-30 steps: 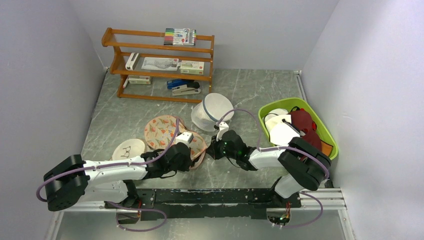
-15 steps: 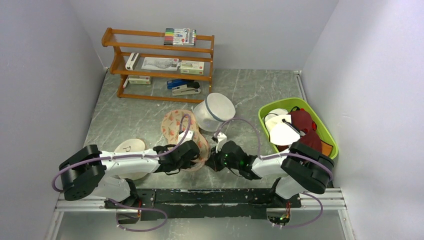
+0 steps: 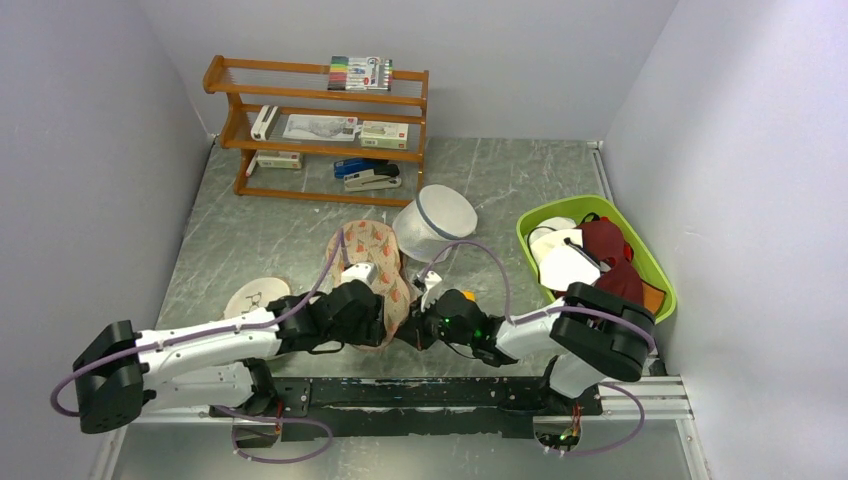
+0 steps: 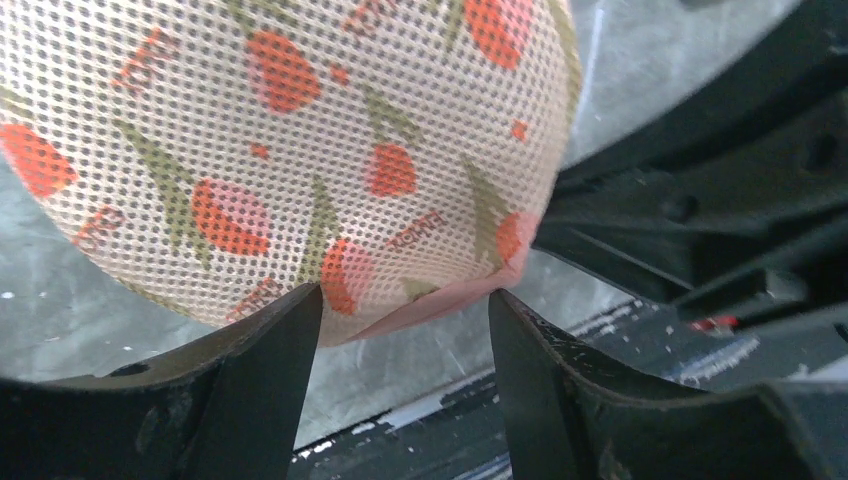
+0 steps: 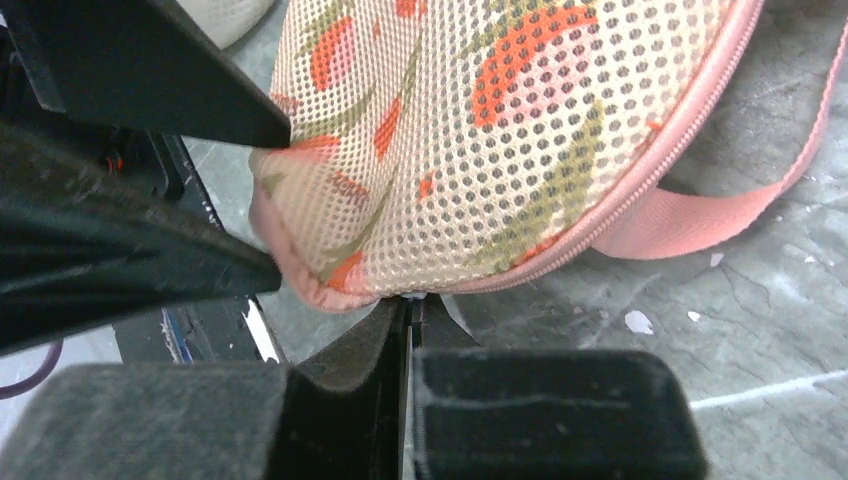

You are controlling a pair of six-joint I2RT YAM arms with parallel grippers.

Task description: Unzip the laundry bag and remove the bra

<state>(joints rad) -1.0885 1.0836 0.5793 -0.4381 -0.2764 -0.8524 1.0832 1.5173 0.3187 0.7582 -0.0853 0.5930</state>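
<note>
The laundry bag (image 3: 372,262), beige mesh with orange and green flowers, lies in front of both arms with its near lobe lifted. My left gripper (image 4: 405,312) is open, and the bag's pink rim (image 4: 440,300) hangs between its fingertips without being pinched. My right gripper (image 5: 410,303) is shut at the bag's pink zip seam (image 5: 640,180) on a small metal zipper pull (image 5: 411,296). The zip looks closed along the stretch I see. A pink strap (image 5: 700,215) trails from the bag onto the table. The bra is hidden.
A white mesh cylinder (image 3: 435,218) stands just behind the bag. A round cream cap (image 3: 254,297) lies to its left. A green bin (image 3: 640,262) of clothes sits at the right and a wooden shelf (image 3: 318,150) at the back. The arms' mounting rail (image 3: 420,392) is close by.
My left gripper has opened and let go of the bag's edge. Both grippers and the bag shifted toward the near edge, and the bag turned more end-on. The right gripper stayed shut.
</note>
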